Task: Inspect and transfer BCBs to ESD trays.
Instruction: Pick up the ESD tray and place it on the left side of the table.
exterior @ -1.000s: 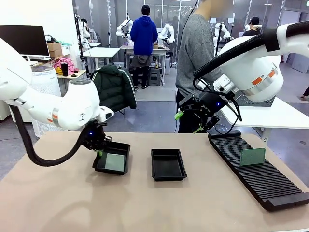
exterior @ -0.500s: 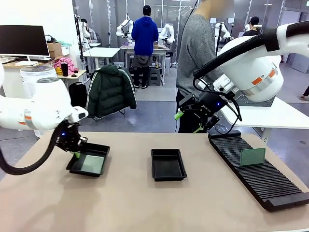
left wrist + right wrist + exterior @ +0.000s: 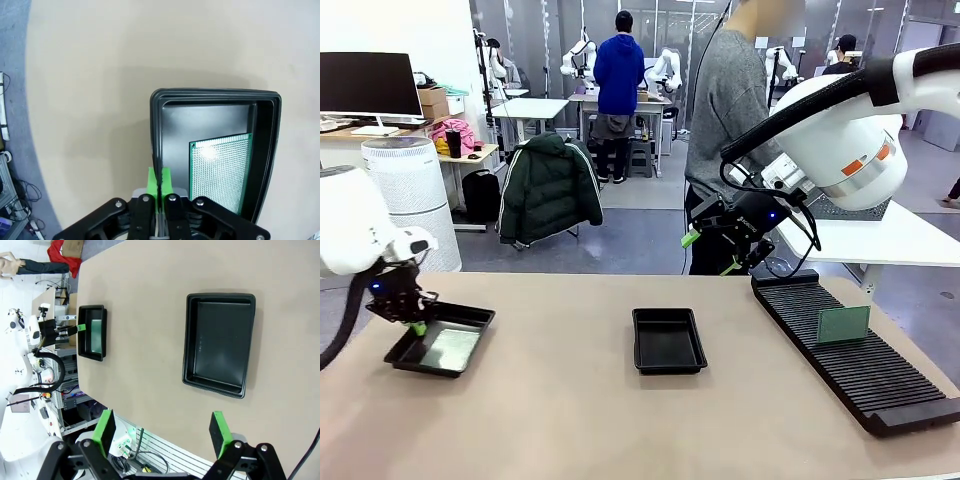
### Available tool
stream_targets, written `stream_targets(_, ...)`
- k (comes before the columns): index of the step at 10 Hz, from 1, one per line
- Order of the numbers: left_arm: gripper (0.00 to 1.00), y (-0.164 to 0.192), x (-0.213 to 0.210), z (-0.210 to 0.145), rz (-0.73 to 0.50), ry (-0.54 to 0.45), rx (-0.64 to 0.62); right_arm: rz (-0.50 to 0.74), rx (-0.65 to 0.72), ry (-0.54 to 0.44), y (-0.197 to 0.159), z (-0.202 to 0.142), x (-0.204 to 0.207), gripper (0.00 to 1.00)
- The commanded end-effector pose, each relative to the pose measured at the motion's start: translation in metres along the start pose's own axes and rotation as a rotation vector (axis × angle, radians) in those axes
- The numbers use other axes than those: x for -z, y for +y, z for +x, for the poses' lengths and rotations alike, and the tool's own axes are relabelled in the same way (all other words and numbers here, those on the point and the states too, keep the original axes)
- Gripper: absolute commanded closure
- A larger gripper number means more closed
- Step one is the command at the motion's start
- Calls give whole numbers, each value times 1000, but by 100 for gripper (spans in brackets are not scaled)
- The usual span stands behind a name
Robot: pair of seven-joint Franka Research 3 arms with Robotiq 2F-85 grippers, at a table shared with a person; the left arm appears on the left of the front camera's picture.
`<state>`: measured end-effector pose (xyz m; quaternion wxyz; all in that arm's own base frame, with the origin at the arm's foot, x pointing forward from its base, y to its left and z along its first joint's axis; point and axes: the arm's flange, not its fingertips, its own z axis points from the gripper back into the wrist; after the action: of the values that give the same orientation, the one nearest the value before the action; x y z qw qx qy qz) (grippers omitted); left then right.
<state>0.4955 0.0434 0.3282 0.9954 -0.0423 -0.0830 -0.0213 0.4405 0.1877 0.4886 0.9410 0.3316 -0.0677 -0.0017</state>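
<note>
BCBs are showing in two places on the tabletop [image 3: 570, 425]: one BCB [image 3: 450, 349] is lying flat inside the left ESD tray [image 3: 415, 367], close to the tabletop's left edge, and a second BCB [image 3: 844, 324] is standing upright on its long edge in a slot of the black ribbed rack [image 3: 880, 385] at the right. The left gripper [image 3: 416, 326] is pinching the far left rim of the left ESD tray, its jaws drawn tight with only the thin wall between them. In the left wrist view the green pads [image 3: 152, 181] are clamping one side wall, while the board inside is lying toward the opposite wall, apart from the pads. Whether the tray's base is touching the tabletop or hanging just above it, I cannot tell. The middle ESD tray [image 3: 670, 369] is sitting at the centre of the tabletop, well apart from both the left ESD tray and the rack. The right gripper [image 3: 711, 252] is hanging above the far edge of the tabletop, between the middle ESD tray and the rack, with its jaws standing wide and gripping nothing. In the right wrist view its fingertips [image 3: 105, 426] are spreading well apart, looking down on the middle ESD tray. A person in a grey sweater [image 3: 725, 110] is standing at the far side, just behind the right gripper.
</note>
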Motion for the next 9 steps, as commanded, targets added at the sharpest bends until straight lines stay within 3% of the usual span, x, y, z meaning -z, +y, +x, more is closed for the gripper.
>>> stream_targets(1, 100, 24, -3, -6, -29, -10, 16, 1, 14, -13, 1, 0, 0, 0)
stream_targets(7, 100, 58, 2, -11, -71, -5, -27, 1, 14, -13, 1, 0, 0, 0)
stream_targets(8, 67, 58, 2, -13, -83, 22, -47, 1, 14, -13, 1, 0, 0, 0)
stream_targets(9, 42, 59, 3, -14, -86, 33, -49, 1, 14, -13, 1, 0, 0, 0)
